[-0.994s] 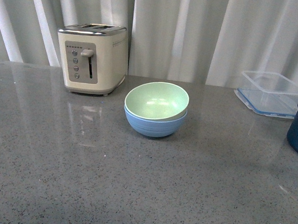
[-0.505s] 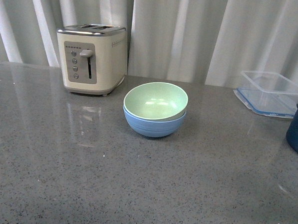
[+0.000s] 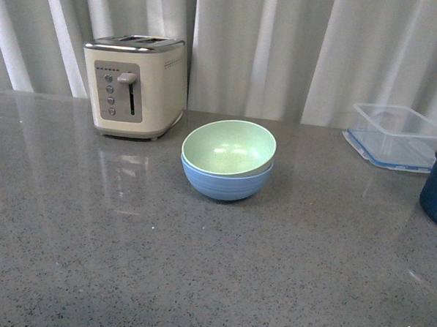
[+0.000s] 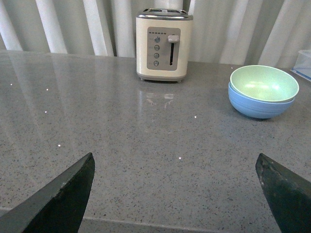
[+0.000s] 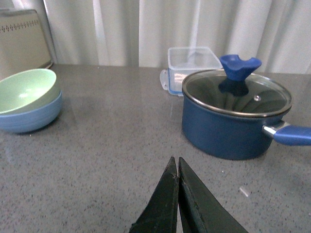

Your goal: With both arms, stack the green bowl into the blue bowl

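Since the green bowl (image 3: 229,146) sits nested in the blue bowl (image 3: 226,181) mid-counter, stacking looks done. Left gripper (image 4: 175,194): fingers wide apart, empty, bowls ahead toward its right. Right gripper (image 5: 178,194): fingers pressed together, empty, bowls well off.

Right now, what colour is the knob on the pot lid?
Blue, on the pot lid's knob; clearest in the right wrist view.

Both hands (image 4: 177,194) (image 5: 177,194) have flat, tapering black fingers.
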`<state>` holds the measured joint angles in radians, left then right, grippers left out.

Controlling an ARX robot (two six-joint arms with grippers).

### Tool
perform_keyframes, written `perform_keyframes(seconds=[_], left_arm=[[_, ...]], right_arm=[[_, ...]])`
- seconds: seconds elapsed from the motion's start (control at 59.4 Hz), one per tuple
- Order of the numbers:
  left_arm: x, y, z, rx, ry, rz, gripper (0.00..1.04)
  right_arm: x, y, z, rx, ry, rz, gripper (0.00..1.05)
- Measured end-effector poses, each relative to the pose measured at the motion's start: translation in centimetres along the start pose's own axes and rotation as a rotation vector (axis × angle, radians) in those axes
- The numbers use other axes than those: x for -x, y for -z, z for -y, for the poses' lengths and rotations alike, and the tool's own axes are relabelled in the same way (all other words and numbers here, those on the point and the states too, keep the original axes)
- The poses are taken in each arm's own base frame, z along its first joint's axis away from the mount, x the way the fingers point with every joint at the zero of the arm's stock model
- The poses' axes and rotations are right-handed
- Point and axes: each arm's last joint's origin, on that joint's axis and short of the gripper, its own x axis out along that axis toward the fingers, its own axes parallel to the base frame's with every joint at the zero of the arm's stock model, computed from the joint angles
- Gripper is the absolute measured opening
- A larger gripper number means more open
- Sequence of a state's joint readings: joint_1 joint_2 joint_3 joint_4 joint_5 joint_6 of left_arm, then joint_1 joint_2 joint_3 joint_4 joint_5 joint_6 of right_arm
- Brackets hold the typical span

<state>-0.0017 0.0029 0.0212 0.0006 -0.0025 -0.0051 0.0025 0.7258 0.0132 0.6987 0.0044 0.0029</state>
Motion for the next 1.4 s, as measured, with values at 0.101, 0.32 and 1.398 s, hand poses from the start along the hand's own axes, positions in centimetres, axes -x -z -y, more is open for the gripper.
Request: perform_keyframes(seconds=[0.101, 0.32, 1.398], left_arm=[[0.0, 0.0, 0.0, 0.0, 0.0, 0.0, 0.98], [0.0, 0.0, 0.0, 0.0, 0.0, 0.0, 0.98], [0.0, 0.0, 0.0, 0.0, 0.0, 0.0, 0.98]], right_arm=[[0.4, 0.0, 0.0, 0.0, -0.003, -0.002, 0.01], [1.3, -0.3, 0.0, 0.0, -0.002, 0.012, 0.01], [4.6, -0.2, 0.0, 0.0, -0.005, 0.013, 0.01]])
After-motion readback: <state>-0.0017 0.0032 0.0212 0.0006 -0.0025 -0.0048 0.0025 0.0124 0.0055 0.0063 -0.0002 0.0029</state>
